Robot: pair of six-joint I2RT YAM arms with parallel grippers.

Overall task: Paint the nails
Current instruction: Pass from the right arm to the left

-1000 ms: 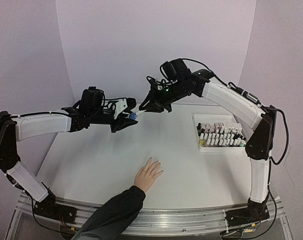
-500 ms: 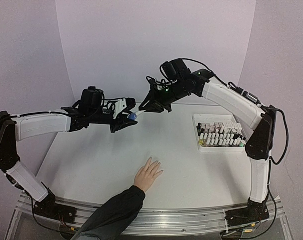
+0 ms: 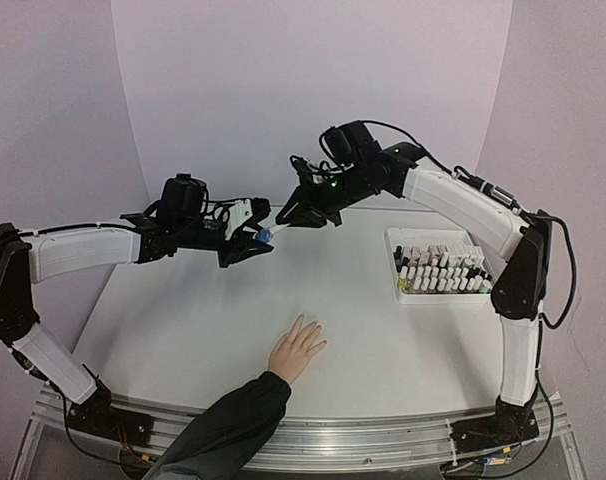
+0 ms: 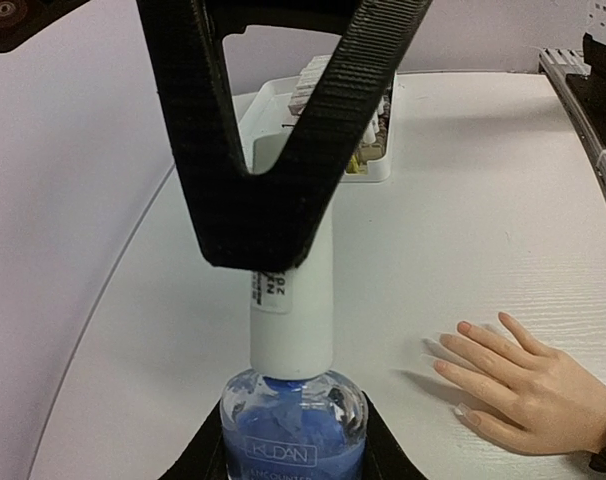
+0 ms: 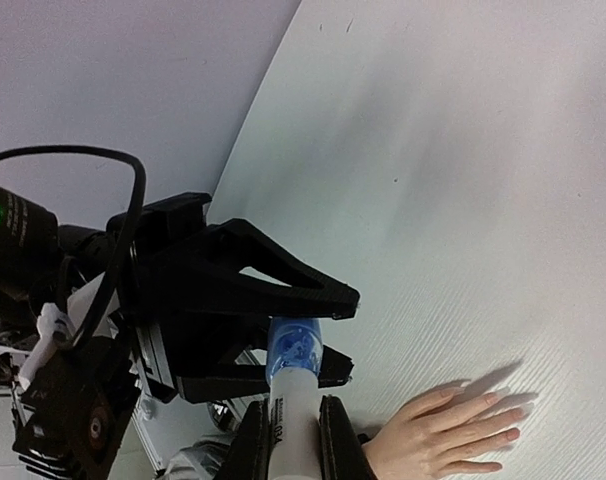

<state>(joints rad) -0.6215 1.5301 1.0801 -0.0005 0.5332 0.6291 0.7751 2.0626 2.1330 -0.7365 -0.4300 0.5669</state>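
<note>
A light-skinned hand (image 3: 297, 350) with a dark sleeve lies flat on the white table, its nails (image 4: 463, 410) bare and pinkish. It also shows in the right wrist view (image 5: 453, 430). My left gripper (image 3: 255, 240) is shut on a blue polish bottle (image 4: 295, 425), held in the air behind the hand. My right gripper (image 3: 283, 214) is shut on the bottle's white cap (image 5: 295, 425), which sits on the bottle's neck (image 4: 291, 300). The bottle's glass shows blue in the right wrist view (image 5: 297, 350).
A white tray (image 3: 439, 298) with several small polish bottles stands at the right of the table, also in the left wrist view (image 4: 375, 165). The table's straight edge runs along the purple backdrop.
Both grippers have shifted very slightly, still joined at the bottle. The hand has not moved.
</note>
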